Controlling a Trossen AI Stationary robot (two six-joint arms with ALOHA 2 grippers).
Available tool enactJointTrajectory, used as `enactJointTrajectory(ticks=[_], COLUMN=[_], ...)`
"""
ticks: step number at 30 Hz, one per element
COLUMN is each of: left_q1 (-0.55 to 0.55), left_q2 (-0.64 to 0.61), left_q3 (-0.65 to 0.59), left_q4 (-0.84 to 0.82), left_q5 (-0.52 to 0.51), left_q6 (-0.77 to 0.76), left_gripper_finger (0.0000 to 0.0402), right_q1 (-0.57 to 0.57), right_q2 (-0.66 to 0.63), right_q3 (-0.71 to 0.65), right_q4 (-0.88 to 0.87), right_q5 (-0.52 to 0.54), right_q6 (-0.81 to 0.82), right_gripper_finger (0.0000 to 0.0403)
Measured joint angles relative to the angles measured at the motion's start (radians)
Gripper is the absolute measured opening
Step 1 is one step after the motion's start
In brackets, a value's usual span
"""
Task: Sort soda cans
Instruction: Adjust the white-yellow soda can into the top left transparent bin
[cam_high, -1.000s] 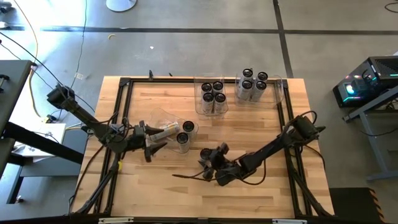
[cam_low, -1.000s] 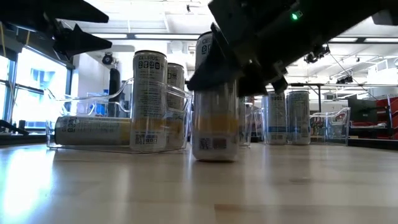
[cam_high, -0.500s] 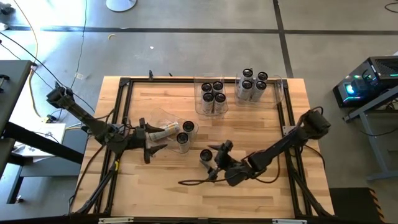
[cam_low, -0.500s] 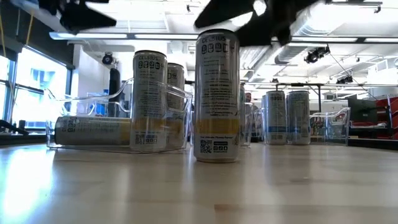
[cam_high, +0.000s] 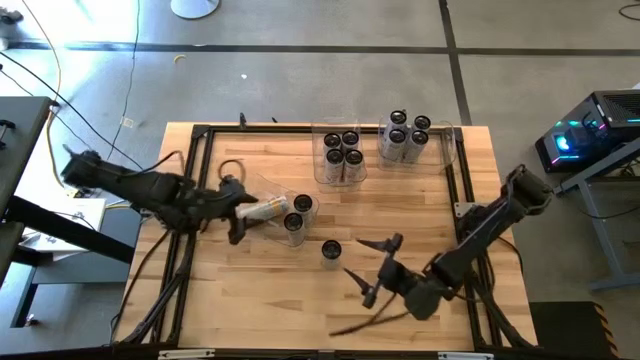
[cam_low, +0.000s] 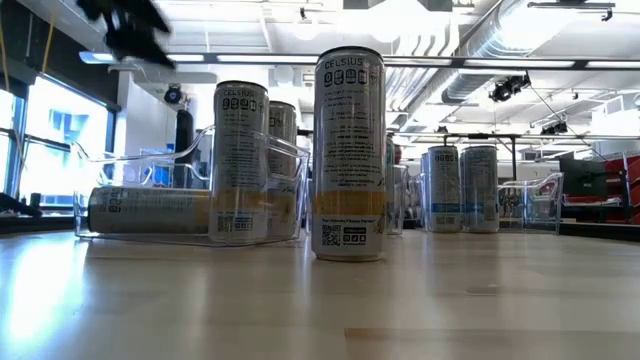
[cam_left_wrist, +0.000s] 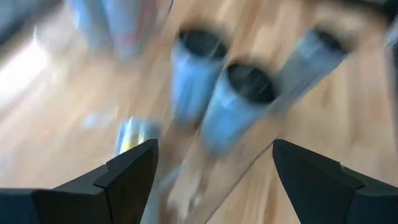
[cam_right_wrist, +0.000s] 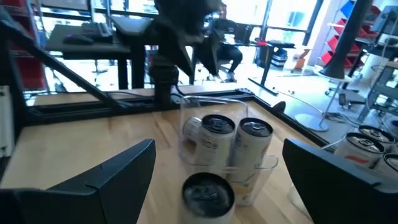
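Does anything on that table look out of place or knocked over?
Yes, one soda can lies on its side in the clear bin near the left claw, while the cans beside it stand upright. Another can stands alone on the bare wood, outside every bin, with the open right claw nearby.

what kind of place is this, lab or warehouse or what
Probably a robotics lab in an open industrial-style workspace: a wooden table with two mounted arms, bare ceiling ducts above, and desks and office chairs in the room beyond.
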Motion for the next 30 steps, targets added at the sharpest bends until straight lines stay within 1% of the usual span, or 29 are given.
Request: enactJointTrajectory(ticks=[1, 4, 6, 8, 10, 12, 18, 24, 30], left_q1=[0.039, 0.124, 0.166, 0.198, 0.222, 0.239, 0.296, 0.35, 0.363], left_q2=[0.019, 0.085, 0.128, 0.175, 0.226, 0.274, 0.398, 0.49, 0.554], left_q3=[0.0, 0.0, 0.0, 0.0, 0.0, 0.0, 0.0, 0.0, 0.0], left_q4=[-0.035, -0.106, -0.113, -0.11, -0.11, -0.109, -0.11, -0.098, -0.072], left_q5=[0.032, 0.046, 0.08, 0.152, 0.21, 0.239, 0.243, 0.226, 0.208], left_q6=[-0.002, -0.001, 0.023, 0.049, 0.06, 0.094, 0.205, 0.243, 0.27], left_gripper_finger=[0.0309, 0.0309, 0.0309, 0.0309, 0.0309, 0.0309, 0.031, 0.031, 0.031], right_q1=[0.014, 0.049, 0.068, 0.08, 0.085, 0.085, 0.077, 0.078, 0.078], right_q2=[0.0, 0.001, 0.002, 0.002, 0.002, 0.002, 0.003, 0.003, 0.003], right_q3=[0.0, 0.0, 0.0, 0.0, 0.0, 0.0, -0.001, -0.001, -0.002], right_q4=[0.001, -0.007, -0.007, -0.008, -0.008, -0.009, -0.036, -0.051, -0.072], right_q5=[0.011, 0.04, 0.056, 0.086, 0.091, 0.091, 0.078, 0.071, 0.067], right_q6=[-0.001, 0.006, 0.005, 0.006, 0.006, 0.006, 0.02, 0.022, 0.006], right_gripper_finger=[0.0348, 0.0348, 0.0348, 0.0348, 0.0348, 0.0348, 0.0348, 0.0348, 0.0348])
